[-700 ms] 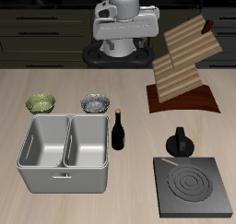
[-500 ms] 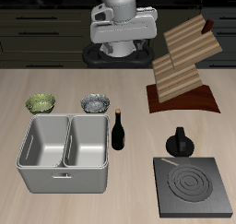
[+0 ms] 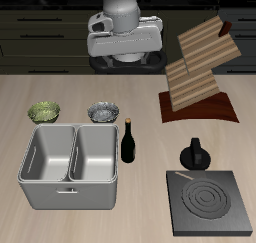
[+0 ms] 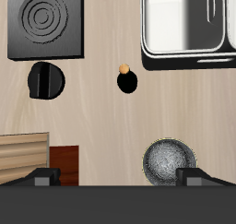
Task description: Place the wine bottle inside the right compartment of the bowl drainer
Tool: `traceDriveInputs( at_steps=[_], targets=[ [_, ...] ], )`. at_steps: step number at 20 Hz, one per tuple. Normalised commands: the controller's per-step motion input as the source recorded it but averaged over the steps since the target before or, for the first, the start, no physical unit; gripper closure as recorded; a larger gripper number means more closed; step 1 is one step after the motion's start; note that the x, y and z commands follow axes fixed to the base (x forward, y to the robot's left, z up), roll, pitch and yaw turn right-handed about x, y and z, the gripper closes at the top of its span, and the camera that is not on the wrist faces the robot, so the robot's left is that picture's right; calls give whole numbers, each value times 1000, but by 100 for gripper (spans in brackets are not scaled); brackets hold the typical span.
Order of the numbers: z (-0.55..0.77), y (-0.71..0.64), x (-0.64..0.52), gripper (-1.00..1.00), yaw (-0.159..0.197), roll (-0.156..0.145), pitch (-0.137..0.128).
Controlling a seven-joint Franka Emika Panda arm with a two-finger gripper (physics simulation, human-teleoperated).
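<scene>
The wine bottle (image 3: 129, 142) is slim, near-black and upright on the table, close beside the bowl drainer (image 3: 70, 130) but outside it. From above, in the wrist view, the wine bottle (image 4: 127, 80) shows its orange-tipped top. The bowl drainer (image 4: 184, 60) is a grey basin with two empty wells; its right compartment (image 3: 94, 155) is the well nearest the bottle. My gripper (image 3: 121, 57) hangs high over the table's back, far from the bottle. In the wrist view the gripper (image 4: 118, 177) is open, its fingertips (image 4: 44, 177) wide apart with nothing between them.
A black round-knobbed object (image 3: 195, 155) stands beside a flat black plate with spiral rings (image 3: 210, 202). A slanted wooden rack (image 3: 200, 67) rises at the back. Two small bowls (image 3: 45, 112) (image 3: 102, 112) sit just behind the drainer.
My gripper has shifted sideways toward the drainer's side of the table and turned a little. The bottle and everything else on the table stayed put.
</scene>
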Motion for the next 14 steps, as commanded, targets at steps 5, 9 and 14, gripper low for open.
traceDriveInputs(
  at_steps=[5,9,14],
  targets=[
    [-110,11,277,-100,-20,29,37],
    [-93,26,233,-100,-4,3,18],
    [-90,11,218,-100,1,-10,16]
  ],
)
